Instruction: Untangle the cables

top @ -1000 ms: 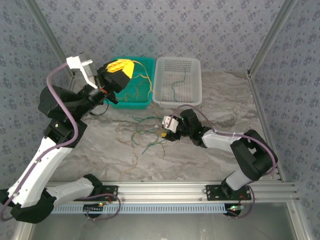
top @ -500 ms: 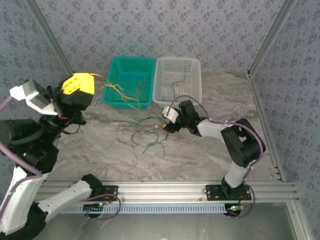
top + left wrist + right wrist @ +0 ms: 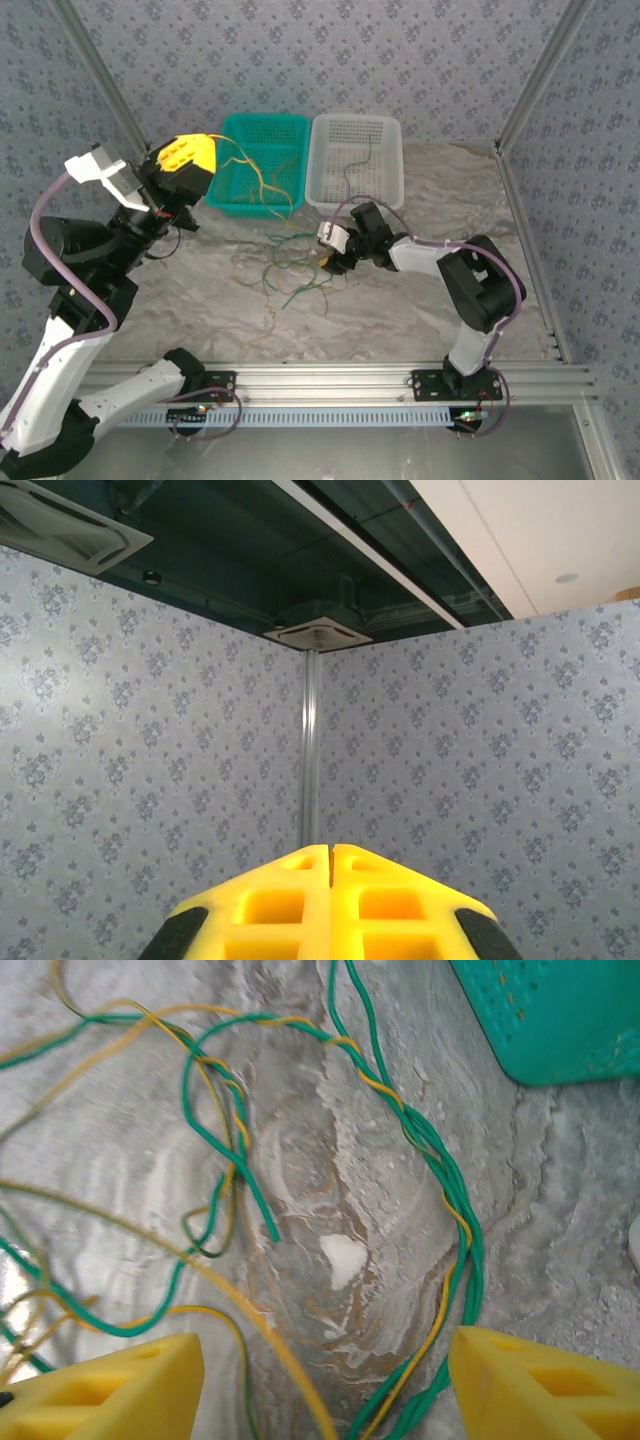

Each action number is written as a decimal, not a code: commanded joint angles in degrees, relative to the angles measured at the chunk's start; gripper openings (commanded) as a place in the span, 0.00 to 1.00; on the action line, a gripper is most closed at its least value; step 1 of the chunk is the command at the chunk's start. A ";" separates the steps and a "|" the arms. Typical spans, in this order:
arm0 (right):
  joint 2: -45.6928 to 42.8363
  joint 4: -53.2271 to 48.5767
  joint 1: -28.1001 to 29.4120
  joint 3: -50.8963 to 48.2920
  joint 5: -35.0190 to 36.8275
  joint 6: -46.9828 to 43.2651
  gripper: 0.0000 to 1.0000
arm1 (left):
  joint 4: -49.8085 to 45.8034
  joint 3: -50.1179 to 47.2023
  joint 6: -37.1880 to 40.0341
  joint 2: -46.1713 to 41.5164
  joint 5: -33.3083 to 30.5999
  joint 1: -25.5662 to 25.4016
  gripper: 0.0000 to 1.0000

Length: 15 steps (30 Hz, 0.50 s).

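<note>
The cables point(image 3: 290, 265) lie as a loose tangle of dark green and yellow-tan wires on the marbled table point(image 3: 400, 310), around its middle and a little toward the left edge, just in front of two baskets that stand side by side at the far edge. Some yellow-tan loops reach up into the teal basket point(image 3: 270, 140), and a single green cable point(image 3: 352, 165) lies inside the white basket point(image 3: 385, 160). The left claw point(image 3: 200, 150) is raised high above the left side of the table, beside the teal basket. In the left wrist view the claw point(image 3: 331, 852) has its yellow fingers pressed together, pointing at the wall. From above, a yellow-tan cable point(image 3: 250, 165) leaves its tip and arcs down across the teal basket toward the tangle, so it appears to be pinched there. The right claw point(image 3: 328, 258) sits low over the right end of the tangle, near the front of the white basket. In the right wrist view the claw point(image 3: 322, 1352) stands part open with yellow and green wires between its fingers. Green and yellow wires twisted together point(image 3: 440, 1160) curve over the table below it, a loose green end point(image 3: 272, 1235) lies on the stone, and a corner of the teal basket point(image 3: 550, 1020) shows just beyond.
</note>
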 commanded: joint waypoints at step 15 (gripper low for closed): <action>6.61 -3.94 3.48 6.07 0.85 -3.30 0.35 | 2.08 -1.02 1.74 0.25 -1.86 -0.03 0.00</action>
